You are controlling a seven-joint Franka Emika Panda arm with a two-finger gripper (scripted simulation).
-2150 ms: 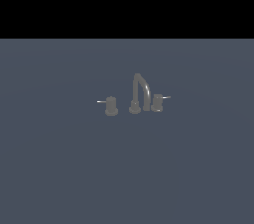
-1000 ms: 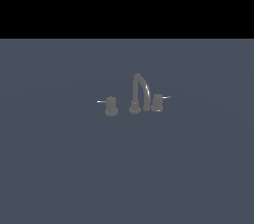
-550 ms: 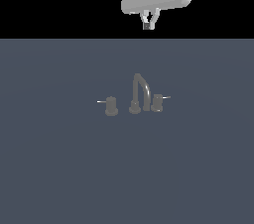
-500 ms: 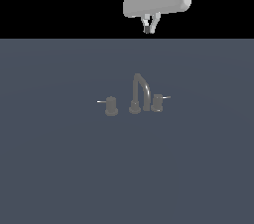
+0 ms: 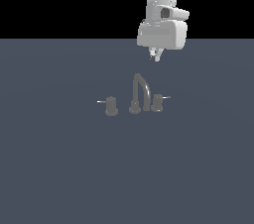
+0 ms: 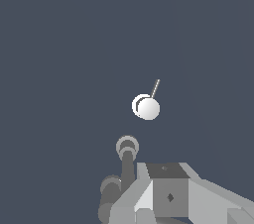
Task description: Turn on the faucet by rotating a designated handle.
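Observation:
The faucet (image 5: 140, 93) stands mid-floor in the exterior view, a grey-brown arched spout on a round base. The handle (image 5: 157, 102) sits close against the arch on the exterior view's right, its pale pin pointing right. My gripper (image 5: 156, 55) hangs well above the handle, touching nothing, with its fingertips close together. In the wrist view the spout (image 6: 127, 147) is seen from above, running toward my fingers (image 6: 166, 193). Grey rounded parts (image 6: 110, 187) lie beside them; none of these is the handle.
A matching knob (image 5: 111, 105) stands apart from the spout on the exterior view's left, its pin pointing left. In the wrist view the handle shows as a bright round top (image 6: 146, 107) with a thin pin. A flat dark grey floor (image 5: 59, 168) surrounds the fixture.
The arm has come down from the top edge of the exterior view, and the gripper now hangs lower, above the handle. The faucet and both knobs have not moved.

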